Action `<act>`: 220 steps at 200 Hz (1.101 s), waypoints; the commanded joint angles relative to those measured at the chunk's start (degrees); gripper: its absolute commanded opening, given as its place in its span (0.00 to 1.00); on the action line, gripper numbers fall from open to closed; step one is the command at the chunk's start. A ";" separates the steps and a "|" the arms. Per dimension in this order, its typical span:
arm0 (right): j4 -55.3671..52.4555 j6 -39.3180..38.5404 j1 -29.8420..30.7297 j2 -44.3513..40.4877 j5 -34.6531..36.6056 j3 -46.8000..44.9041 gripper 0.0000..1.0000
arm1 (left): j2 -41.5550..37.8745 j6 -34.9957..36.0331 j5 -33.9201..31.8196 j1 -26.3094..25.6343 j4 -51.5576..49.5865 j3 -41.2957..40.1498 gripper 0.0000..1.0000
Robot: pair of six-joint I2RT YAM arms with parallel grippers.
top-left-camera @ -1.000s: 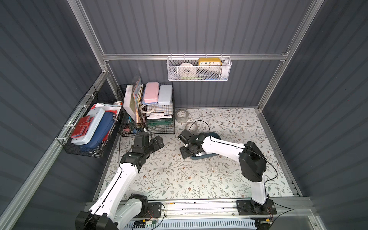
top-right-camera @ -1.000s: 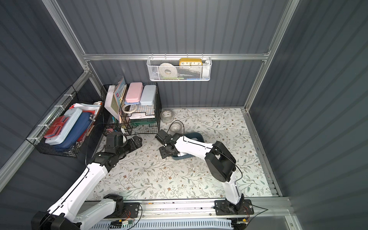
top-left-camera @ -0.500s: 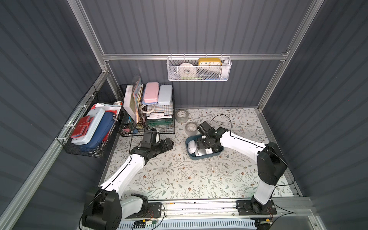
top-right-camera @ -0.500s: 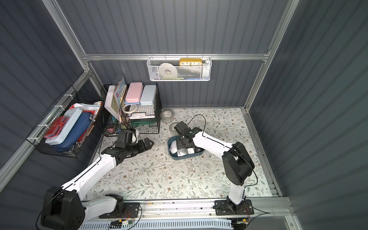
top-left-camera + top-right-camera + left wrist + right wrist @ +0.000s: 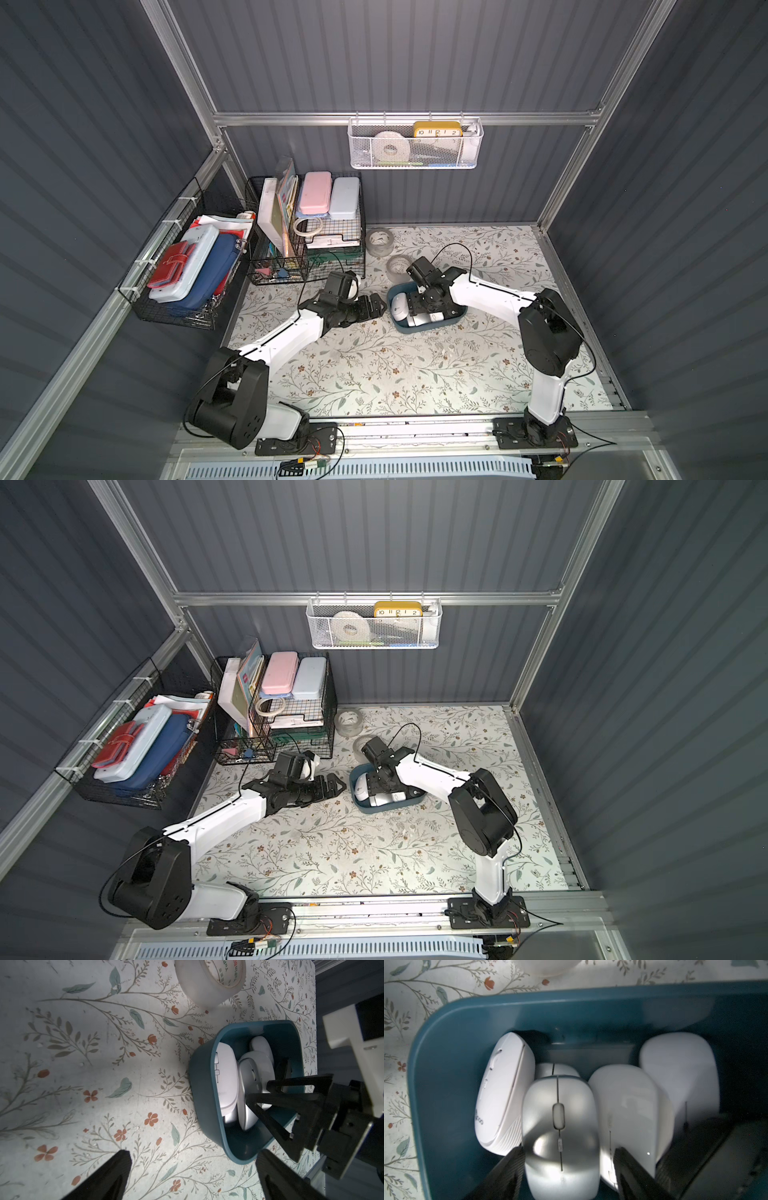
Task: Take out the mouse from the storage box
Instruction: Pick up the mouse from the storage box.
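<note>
Teal plastic, that storage box [image 5: 432, 329], sitting on the floral table [image 5: 83, 1047] and packed with pale mice! Right end effector [image 5: 568, 1152] is down inside it, jaws parted either side of the silver-grey mouse [image 5: 560, 1118], a gap showing on one side, so nothing gripped yet. Left end effector [image 5: 193, 1155] hovers spread wide just beside the box. Grasp step, I'd say: the next move calls for a squeeze, then a straight lift clear of the white mouse [image 5: 502, 1095] leaning against it. Finger bases are cut off by the frame; far mice blur; another mouse hides beneath.
</note>
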 commanded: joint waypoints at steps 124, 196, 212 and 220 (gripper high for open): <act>-2.11 -3.90 -0.12 4.91 3.12 3.36 0.78 | 3.57 -1.34 -0.33 -2.25 1.64 1.54 0.99; -0.87 -3.94 -1.24 4.49 1.53 1.02 0.75 | 3.11 -1.43 -1.29 -2.44 1.40 1.39 0.99; -1.50 -4.29 -1.10 5.55 0.34 1.65 0.74 | 3.29 -1.63 -1.30 -2.58 1.51 1.53 0.99; -2.21 -3.76 -1.10 6.01 0.57 2.03 0.76 | 3.23 -1.69 -1.36 -2.58 1.51 1.52 0.99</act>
